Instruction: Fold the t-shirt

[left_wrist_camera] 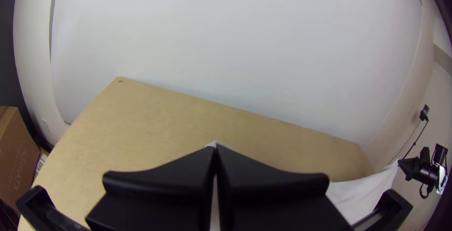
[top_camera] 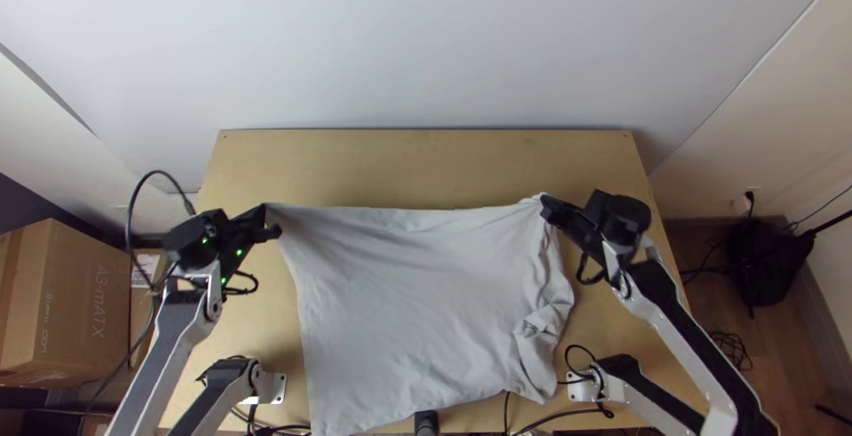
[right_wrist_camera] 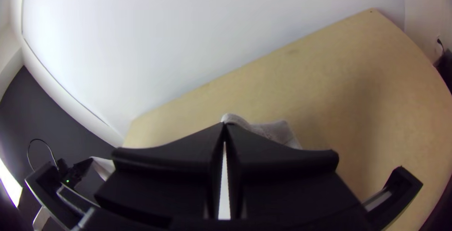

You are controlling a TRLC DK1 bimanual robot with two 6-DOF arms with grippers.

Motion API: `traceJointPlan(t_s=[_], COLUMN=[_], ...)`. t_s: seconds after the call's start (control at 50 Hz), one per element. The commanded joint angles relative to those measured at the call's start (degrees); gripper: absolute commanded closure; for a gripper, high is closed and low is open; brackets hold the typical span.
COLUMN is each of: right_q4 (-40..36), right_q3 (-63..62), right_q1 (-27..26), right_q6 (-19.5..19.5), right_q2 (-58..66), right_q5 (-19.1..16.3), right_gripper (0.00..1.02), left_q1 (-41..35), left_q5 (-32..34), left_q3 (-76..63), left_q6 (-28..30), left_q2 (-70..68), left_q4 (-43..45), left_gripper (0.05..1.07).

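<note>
In the top view the light grey t-shirt (top_camera: 408, 294) hangs stretched between both grippers, its lower part spread toward the table's near edge, with a bunched fold at its right side. My left gripper (top_camera: 273, 220) is shut on its upper left corner; my right gripper (top_camera: 545, 207) is shut on its upper right corner. In the left wrist view the left gripper (left_wrist_camera: 215, 149) has its fingers together, a bit of t-shirt (left_wrist_camera: 217, 143) poking out beyond the tips. The right wrist view has the right gripper (right_wrist_camera: 224, 124) closed likewise, t-shirt cloth (right_wrist_camera: 278, 131) showing past its tips.
The wooden table (top_camera: 426, 165) has bare surface beyond the t-shirt and along both sides. Cables (top_camera: 559, 411) run at the near edge by the arm bases. A cardboard box (top_camera: 67, 303) stands left of the table, a black bag (top_camera: 763, 263) on the floor at right.
</note>
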Motion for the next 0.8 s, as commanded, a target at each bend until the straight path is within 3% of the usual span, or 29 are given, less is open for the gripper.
traceJointPlan(t_s=[0.0, 0.3, 0.74, 0.78], right_q4=[4.6, 7.2, 3.4, 3.0], right_q3=[3.4, 22.8, 51.4, 53.5], right_q1=[-1.4, -3.2, -3.9, -3.9], right_q6=[1.2, 0.7, 0.2, 0.3], right_q2=[10.0, 35.9, 61.3, 62.7], right_q5=[-0.4, -0.5, 2.7, 3.0], right_gripper=[1.00, 1.00, 1.00, 0.94], left_q1=[0.7, 2.8, 3.7, 3.4], left_q5=[0.4, 0.6, 0.6, 0.3], left_q3=[1.4, 20.1, 49.3, 51.0], left_q6=[0.2, -0.5, -0.6, -0.6], left_q2=[10.8, 39.7, 64.9, 66.0], left_q4=[6.8, 13.0, 8.5, 7.9], left_gripper=[1.05, 1.05, 1.05, 1.05])
